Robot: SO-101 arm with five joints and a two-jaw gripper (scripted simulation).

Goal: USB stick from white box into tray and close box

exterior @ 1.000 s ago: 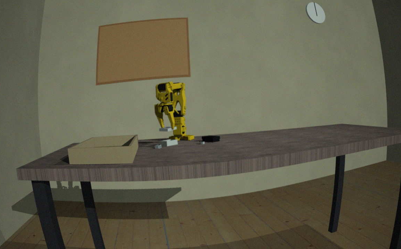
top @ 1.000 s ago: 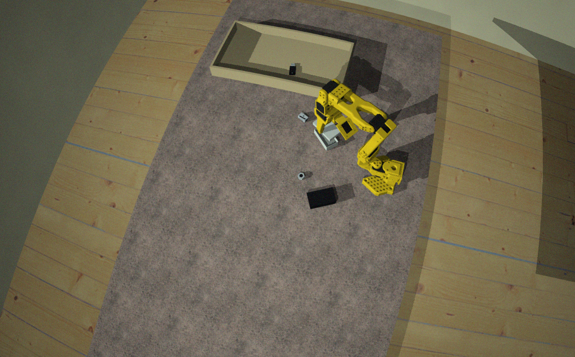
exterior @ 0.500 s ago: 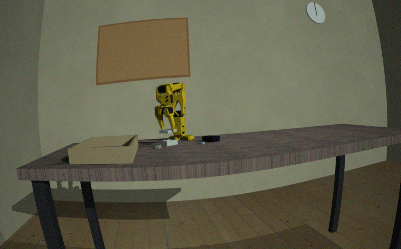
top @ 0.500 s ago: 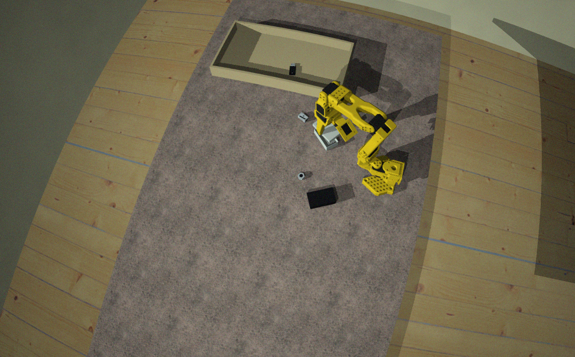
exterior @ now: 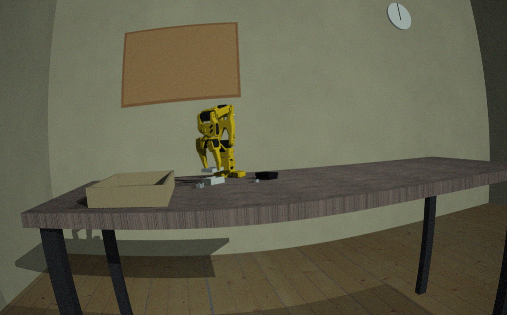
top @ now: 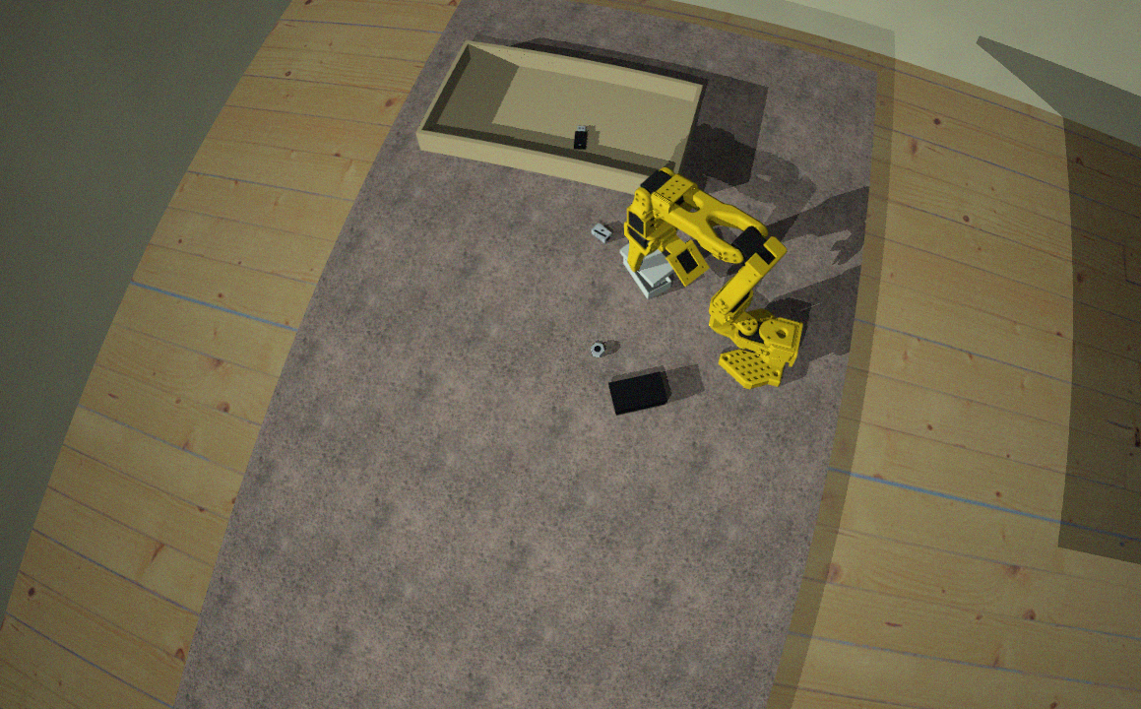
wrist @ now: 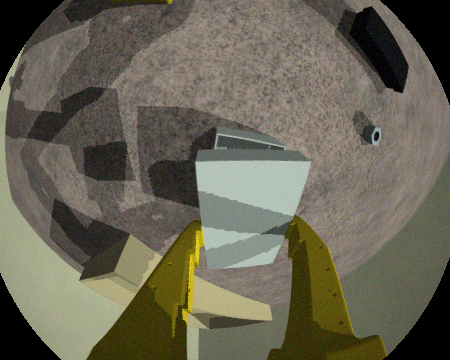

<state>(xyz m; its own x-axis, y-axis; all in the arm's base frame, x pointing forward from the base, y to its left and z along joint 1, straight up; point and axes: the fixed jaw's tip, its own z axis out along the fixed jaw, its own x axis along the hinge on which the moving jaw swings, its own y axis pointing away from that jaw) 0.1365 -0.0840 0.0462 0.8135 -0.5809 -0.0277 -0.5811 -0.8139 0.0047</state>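
Note:
My gripper is shut on the white lid, one finger at each side. The lid hangs a little above the white box's base, with a gap between them in the exterior view. The base stands on the table, open side up; the lid hides most of its inside in the wrist view. The black USB stick with a light metal end lies in the beige tray. I see nothing else in the tray.
A small grey block lies between the base and the tray. A grey nut lies on the table near a black box on the other side.

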